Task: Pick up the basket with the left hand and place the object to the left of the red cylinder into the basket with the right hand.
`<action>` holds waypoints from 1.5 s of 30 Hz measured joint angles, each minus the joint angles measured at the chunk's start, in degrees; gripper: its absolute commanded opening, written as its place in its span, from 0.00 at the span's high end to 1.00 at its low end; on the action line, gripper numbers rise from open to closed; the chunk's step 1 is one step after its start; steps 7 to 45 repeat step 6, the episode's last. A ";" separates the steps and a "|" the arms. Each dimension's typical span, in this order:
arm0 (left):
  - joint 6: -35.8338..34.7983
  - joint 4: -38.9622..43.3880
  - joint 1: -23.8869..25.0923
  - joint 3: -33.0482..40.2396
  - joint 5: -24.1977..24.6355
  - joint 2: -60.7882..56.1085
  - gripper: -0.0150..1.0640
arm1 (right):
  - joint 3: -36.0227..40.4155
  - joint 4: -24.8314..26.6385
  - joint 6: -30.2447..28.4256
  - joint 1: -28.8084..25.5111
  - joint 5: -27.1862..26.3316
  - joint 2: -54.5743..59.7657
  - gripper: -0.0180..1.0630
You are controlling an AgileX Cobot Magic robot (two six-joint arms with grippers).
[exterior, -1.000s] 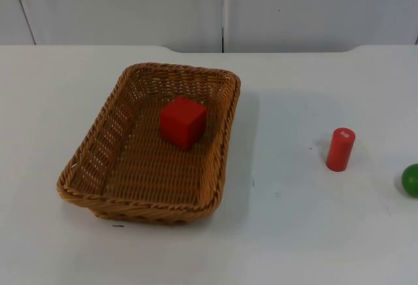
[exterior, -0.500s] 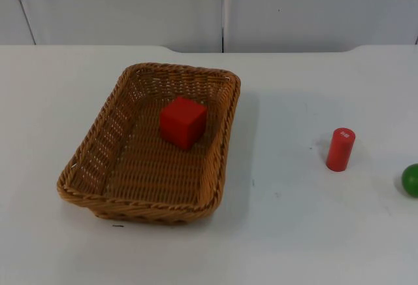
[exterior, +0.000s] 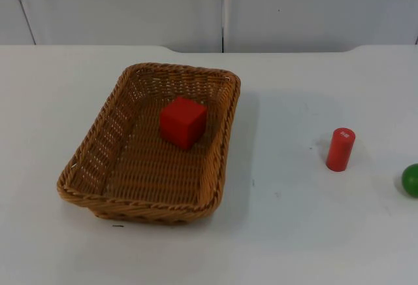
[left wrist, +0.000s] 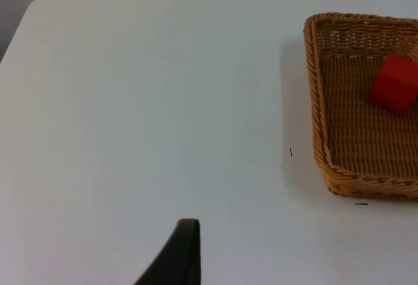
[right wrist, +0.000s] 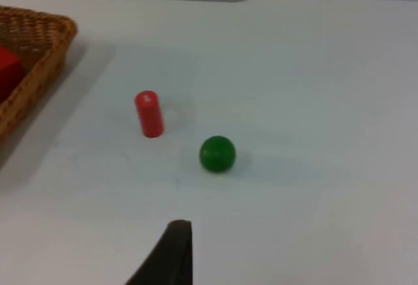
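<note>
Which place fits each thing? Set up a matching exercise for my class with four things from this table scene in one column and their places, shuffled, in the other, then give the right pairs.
Things:
1. red cube
2. red cylinder
3. green ball
4. wicker basket

Places:
A. at the right edge of the top view
B. resting on the white table, left of the other loose things
C. inside the basket
D. upright on the table, between basket and ball

Pairs: 1-C, 2-D, 3-A, 4-B
</note>
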 measured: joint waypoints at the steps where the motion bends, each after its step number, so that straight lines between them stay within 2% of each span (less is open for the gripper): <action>1: 0.00 0.00 0.00 0.00 0.00 0.00 0.01 | 0.00 0.00 0.00 -0.85 0.00 0.00 0.01; 6: 0.00 0.00 0.00 0.00 0.00 0.00 0.01 | 0.00 0.00 0.00 -4.42 0.00 0.00 0.01; 45: 0.00 0.00 0.00 0.00 0.00 0.00 0.01 | 0.00 0.00 0.00 -4.42 0.00 0.00 0.01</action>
